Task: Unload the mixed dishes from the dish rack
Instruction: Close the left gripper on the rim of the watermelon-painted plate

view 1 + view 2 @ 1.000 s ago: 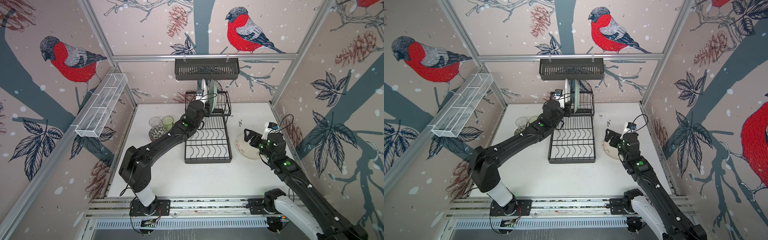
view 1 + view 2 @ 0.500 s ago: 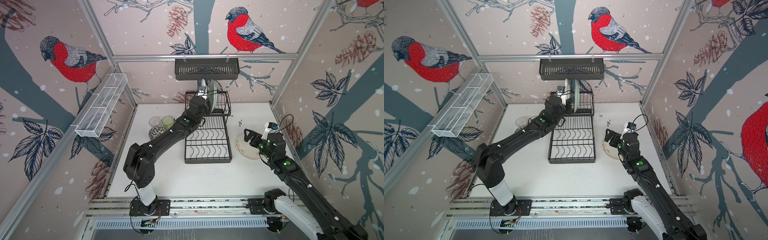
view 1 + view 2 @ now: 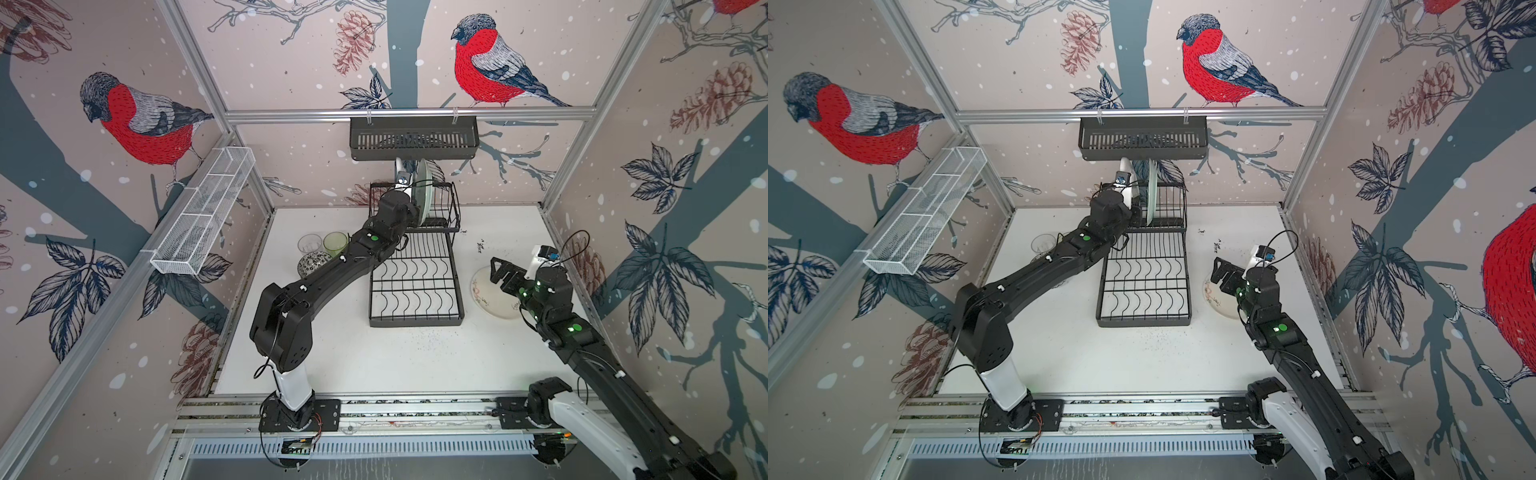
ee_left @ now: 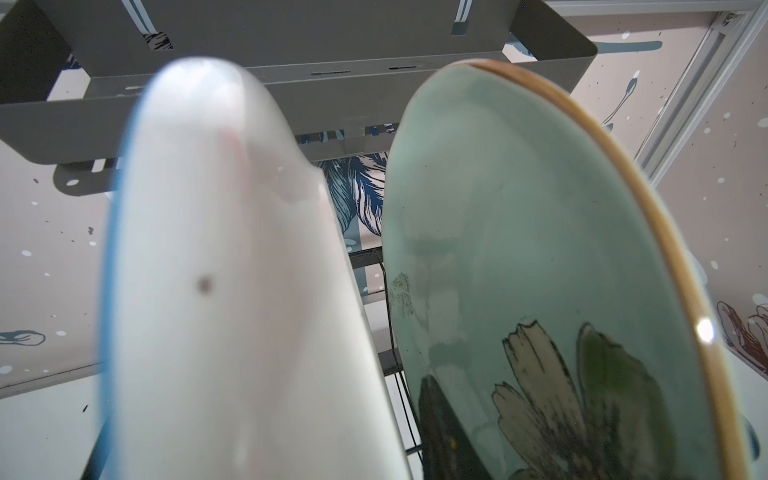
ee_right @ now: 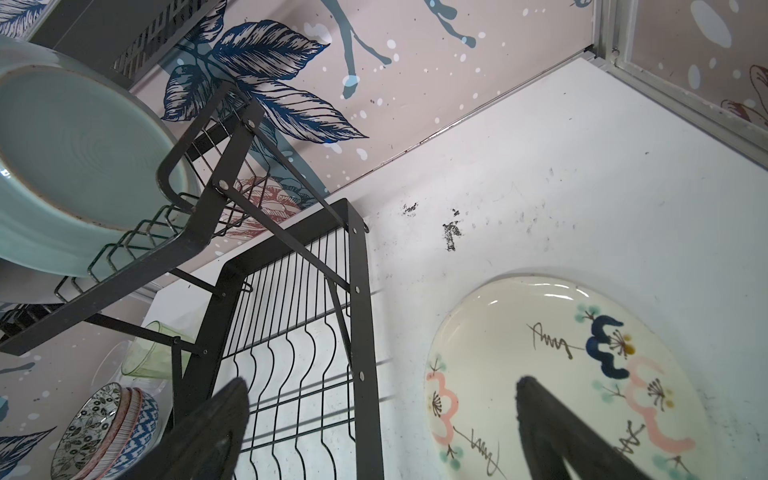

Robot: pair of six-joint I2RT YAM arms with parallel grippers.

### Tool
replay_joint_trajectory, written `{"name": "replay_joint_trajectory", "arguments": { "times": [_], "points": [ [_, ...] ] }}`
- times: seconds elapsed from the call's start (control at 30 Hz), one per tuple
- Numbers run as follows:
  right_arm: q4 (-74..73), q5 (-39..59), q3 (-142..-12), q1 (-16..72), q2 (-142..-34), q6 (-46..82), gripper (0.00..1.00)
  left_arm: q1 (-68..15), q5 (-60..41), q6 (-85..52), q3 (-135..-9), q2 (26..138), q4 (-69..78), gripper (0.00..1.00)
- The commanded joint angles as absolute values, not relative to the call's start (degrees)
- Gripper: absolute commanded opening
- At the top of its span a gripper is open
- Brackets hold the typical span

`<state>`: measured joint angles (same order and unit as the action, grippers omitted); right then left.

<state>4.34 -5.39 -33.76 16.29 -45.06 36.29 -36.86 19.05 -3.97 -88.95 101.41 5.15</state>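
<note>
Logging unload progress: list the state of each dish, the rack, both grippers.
dish rack: lower level empty
pale green plate: upright in upper tier
white plate: upright beside it
cream plate: flat on table
bowls: stacked on table
green glass: upright on table
clear glass: upright
right gripper: open, over cream plate
left gripper: at white plate, jaws hidden

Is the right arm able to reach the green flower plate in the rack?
Probably yes: the right gripper is open and empty, and the pale green plate sticks up above the dish rack.
</note>
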Motion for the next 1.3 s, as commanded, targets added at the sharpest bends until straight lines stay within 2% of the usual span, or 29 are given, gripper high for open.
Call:
{"name": "replay_joint_trajectory", "arguments": {
  "times": [0.0, 0.67, 0.8, 0.93, 1.03, 1.2, 1.27],
  "points": [
    [3.95, -6.09, -33.75, 16.25, -45.38, 37.09, 0.99, -36.30, 20.57, -1.46, -88.70, 100.74, 5.19, 0.30],
    [5.14, -6.01, -34.01, 15.64, -45.10, 37.18, 0.99, -35.16, 16.53, 5.99, -86.47, 99.84, 7.60, 0.28],
    [5.11, -5.54, -34.10, 15.64, -44.92, 37.10, 1.00, -35.11, 15.80, 4.65, -86.65, 99.24, 7.76, 0.14],
    [4.70, -5.40, -34.17, 15.53, -44.96, 37.18, 0.99, -35.11, 14.85, 3.71, -88.60, 99.72, 6.78, 0.12],
    [4.72, -5.36, -34.25, 15.56, -44.77, 37.03, 1.00, -35.16, 15.72, 2.96, -90.07, 99.88, 6.03, 0.06],
    [5.35, -5.27, -34.45, 15.47, -44.04, 36.57, 0.99, -35.15, 16.00, 2.20, -89.99, 98.31, 6.90, 0.04],
    [5.62, -5.26, -34.62, 15.47, -43.52, 36.36, 1.00, -35.14, 16.15, 1.94, -90.01, 97.31, 7.02, 0.00]
  ]
}}
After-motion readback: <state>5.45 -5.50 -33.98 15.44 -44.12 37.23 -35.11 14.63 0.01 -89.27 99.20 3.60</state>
